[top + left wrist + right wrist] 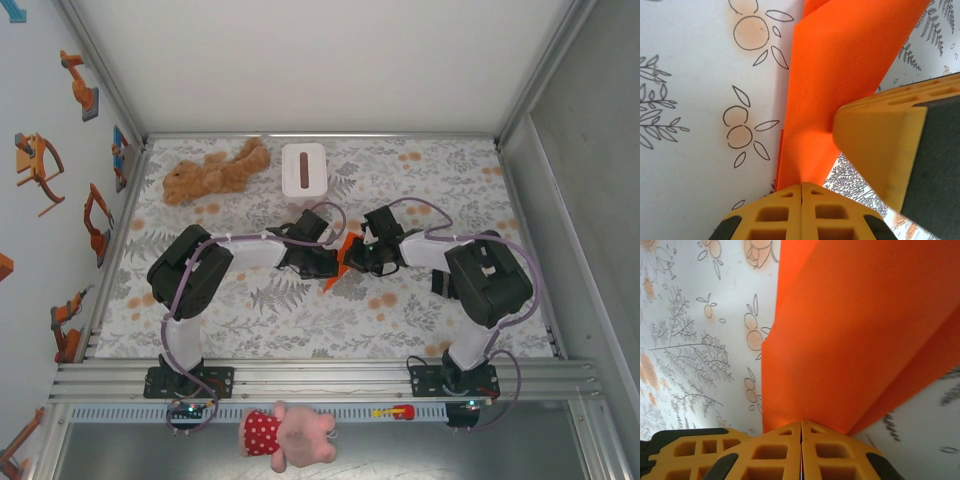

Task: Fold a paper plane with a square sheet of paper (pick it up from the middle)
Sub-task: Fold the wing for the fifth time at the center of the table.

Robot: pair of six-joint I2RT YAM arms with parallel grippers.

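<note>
The bright orange sheet of paper [346, 256], folded into overlapping layers, hangs just above the table's middle between both grippers. My left gripper [333, 264] is shut on its lower edge; in the left wrist view the paper [840, 75] rises from the pressed-together fingertips of the left gripper [801, 186]. My right gripper [364, 254] is shut on the paper from the other side; its wrist view has the paper [855, 330] fanning up from the closed right gripper [801, 424]. How much of a paper plane shape it has I cannot tell.
A white tissue box [303, 170] stands at the back centre, and a brown teddy bear [215, 170] lies to its left. The floral tablecloth [300, 320] covers the table. A pink plush toy [288, 436] lies in front of the arm bases.
</note>
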